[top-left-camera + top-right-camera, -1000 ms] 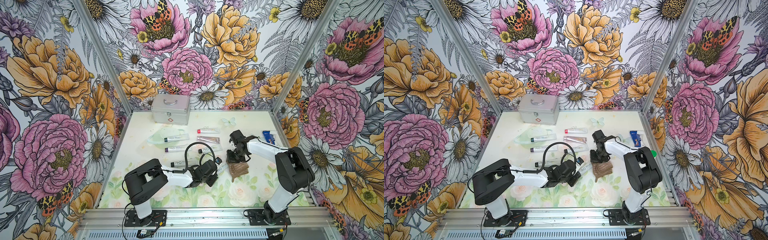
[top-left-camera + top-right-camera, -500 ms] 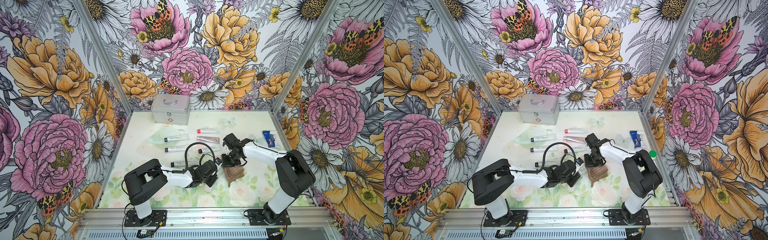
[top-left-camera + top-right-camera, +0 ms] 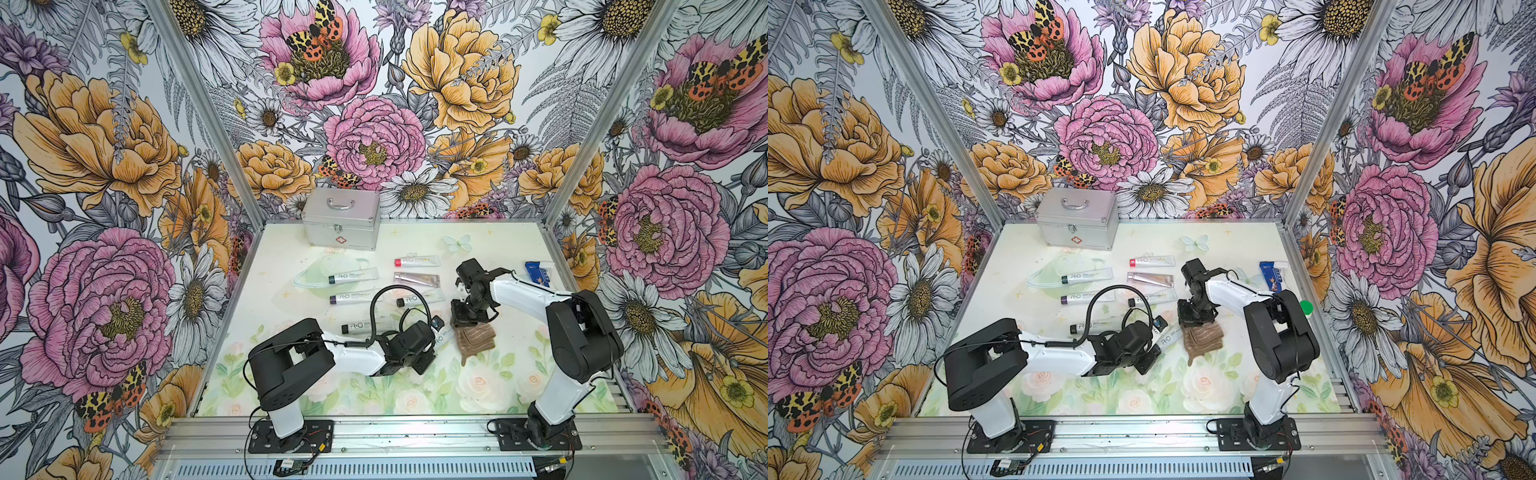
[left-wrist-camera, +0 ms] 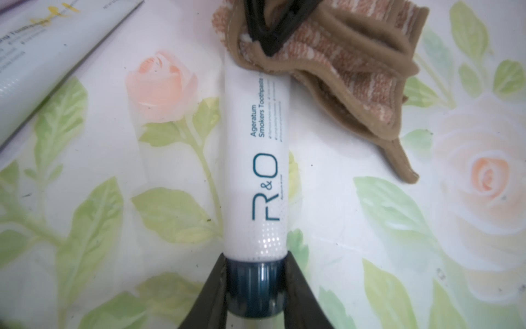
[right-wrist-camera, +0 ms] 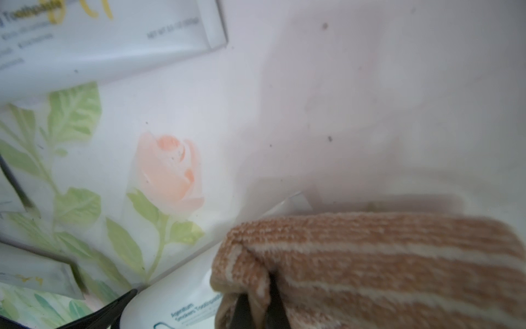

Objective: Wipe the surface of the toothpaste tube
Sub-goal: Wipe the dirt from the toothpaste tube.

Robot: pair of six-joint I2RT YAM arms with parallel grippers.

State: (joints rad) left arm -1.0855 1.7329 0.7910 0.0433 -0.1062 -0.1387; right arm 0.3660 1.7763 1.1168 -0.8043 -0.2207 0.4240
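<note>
A white toothpaste tube (image 4: 254,159) with a dark blue cap lies on the flowered mat, seen in both top views (image 3: 441,337) (image 3: 1166,340). My left gripper (image 4: 255,265) is shut on its cap, low over the mat (image 3: 430,347). A brown striped cloth (image 4: 350,62) (image 5: 384,265) covers part of the tube. My right gripper (image 5: 260,284) is shut on a fold of that cloth and stands over it, pointing down (image 3: 465,322) (image 3: 1192,320). The tube's flat tail shows past the cloth's edge.
Several other tubes (image 3: 417,261) (image 3: 353,275) (image 3: 368,327) lie behind the arms. A silver case (image 3: 340,224) stands at the back. A pale mask (image 3: 328,268) lies at the left, a blue packet (image 3: 538,272) at the right, and a green cap (image 3: 1306,307) by the right wall.
The right gripper slid the cloth left along the tube toward the left gripper, then back a little to the right. The left arm has kept still, holding the cap.
</note>
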